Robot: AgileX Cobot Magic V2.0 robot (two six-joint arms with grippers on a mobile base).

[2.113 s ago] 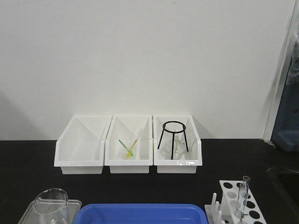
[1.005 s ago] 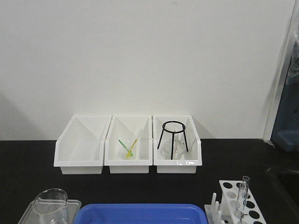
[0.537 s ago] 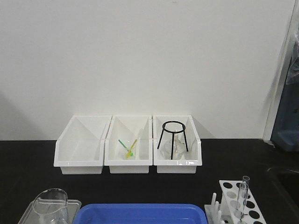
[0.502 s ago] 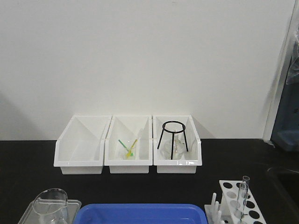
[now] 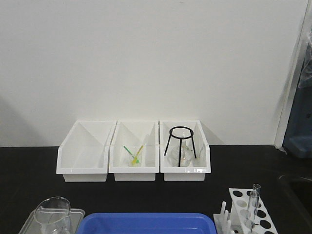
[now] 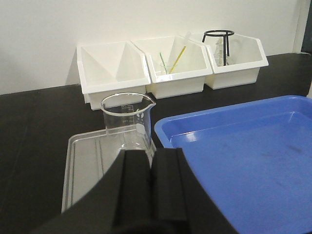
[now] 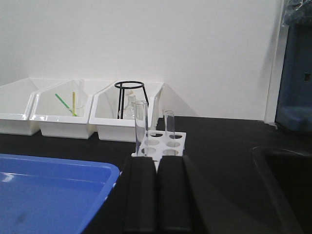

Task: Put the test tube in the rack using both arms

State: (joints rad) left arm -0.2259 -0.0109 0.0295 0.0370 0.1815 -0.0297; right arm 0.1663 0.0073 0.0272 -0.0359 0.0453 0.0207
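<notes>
Your rack sits at the front right corner of the black surface, within the right arm's reach. Two glass tubes already stand upright in it; the taller test tube occupies a near hole. Both sets of fingers are pressed closed on nothing: left fingers, right fingers. The left wrist view shows the beaker standing on its clear tray beside the blue tray; the front view shows neither arm.
</notes>
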